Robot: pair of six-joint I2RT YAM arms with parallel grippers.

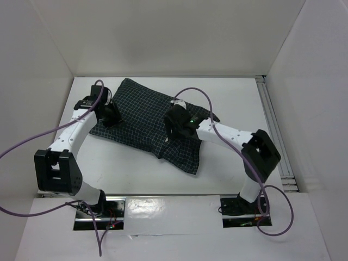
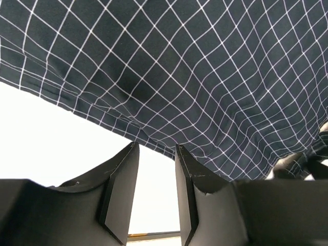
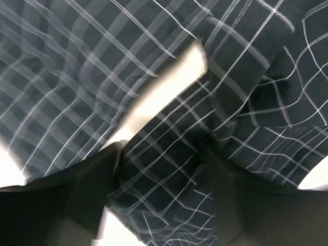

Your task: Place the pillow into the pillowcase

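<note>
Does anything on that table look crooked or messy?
The pillowcase lies crooked across the table, its near right end rumpled. In the blurred right wrist view a cream strip, probably the pillow, shows through a gap.

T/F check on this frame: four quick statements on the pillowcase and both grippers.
1. The pillowcase lies on the table. True.
2. The left gripper is clamped on the pillowcase. False: its fingers stand open with nothing between them, and the fabric edge lies just beyond the tips.
3. The right gripper is over the pillowcase. True.
4. The pillowcase is plain white. False: it is dark with a fine white grid check.
</note>
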